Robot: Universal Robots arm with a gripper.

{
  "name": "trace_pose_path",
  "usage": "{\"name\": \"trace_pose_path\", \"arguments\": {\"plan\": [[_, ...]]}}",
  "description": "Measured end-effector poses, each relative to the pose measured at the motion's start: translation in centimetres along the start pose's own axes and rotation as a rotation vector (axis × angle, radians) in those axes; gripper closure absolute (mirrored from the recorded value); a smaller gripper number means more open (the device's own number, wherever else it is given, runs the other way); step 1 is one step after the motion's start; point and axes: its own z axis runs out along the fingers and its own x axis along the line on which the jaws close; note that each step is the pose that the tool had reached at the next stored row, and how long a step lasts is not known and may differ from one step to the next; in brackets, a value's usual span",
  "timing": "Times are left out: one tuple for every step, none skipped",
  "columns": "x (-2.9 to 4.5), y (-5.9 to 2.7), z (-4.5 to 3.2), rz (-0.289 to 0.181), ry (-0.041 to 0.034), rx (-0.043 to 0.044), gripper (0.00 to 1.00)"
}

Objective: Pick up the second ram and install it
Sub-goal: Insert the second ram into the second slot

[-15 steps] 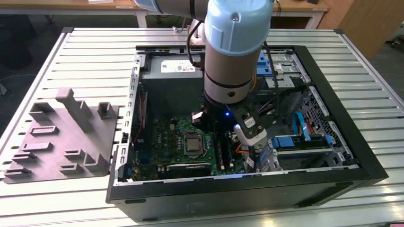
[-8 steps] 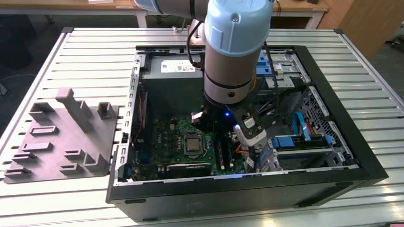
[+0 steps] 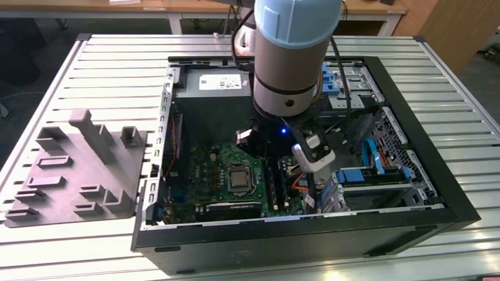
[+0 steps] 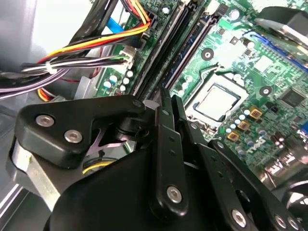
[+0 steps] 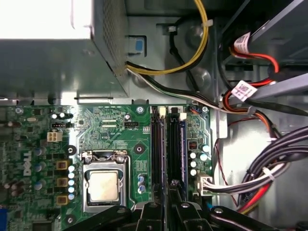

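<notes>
Exterior view: open computer case (image 3: 461,199) lying on a slatted metal table (image 3: 117,64), grey moulded parts tray (image 3: 78,170) beside it toward the exterior view's left. Robot arm (image 3: 293,58) reaching down into the case above the green motherboard (image 3: 203,170), close to the black memory slots (image 3: 275,186) next to the processor socket (image 3: 236,178).

Second wrist view: gripper (image 4: 170,100) low over the near end of the slot rows, fingers (image 4: 163,120) drawn together with barely a slit between them. Second ram (image 4: 190,50) standing on edge in a slot, a dark blue strip between black rails, running away from the fingertips. Bundle of coloured cables (image 4: 86,48) on one side, the socket (image 4: 214,103) on the other.

First wrist view: gripper (image 5: 174,186) closed, tips at the near end of the rows, just beside the second ram (image 5: 183,144), which sits in a slot nearer the socket (image 5: 102,185). Contact between tips and stick impossible to tell. Grey wire bundle (image 5: 269,163) past the board's edge.
</notes>
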Motion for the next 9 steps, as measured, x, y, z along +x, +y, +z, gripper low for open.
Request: {"name": "trace_pose_path", "arguments": {"plan": [[-0.01,0.01,-0.2,0.0,0.0,0.0003,0.81],[-0.01,0.02,-0.3,0.0,-0.0001,0.0005,0.81],[-0.02,0.03,-0.33,0.0,-0.0003,0.0025,0.81],[-0.03,0.03,-0.39,0.0,-0.0003,0.0059,0.81],[-0.03,0.03,-0.47,0.0,-0.0003,0.0083,0.81],[-0.02,0.03,-0.51,0.0,-0.0003,0.0095,0.81],[-0.02,0.03,-0.5,0.0,-0.0006,0.011,0.81],[-0.03,0.04,-0.52,0.0,-0.0005,0.0137,0.81],[-0.04,0.04,-0.52,0.001,-0.0006,0.0162,0.81]]}}
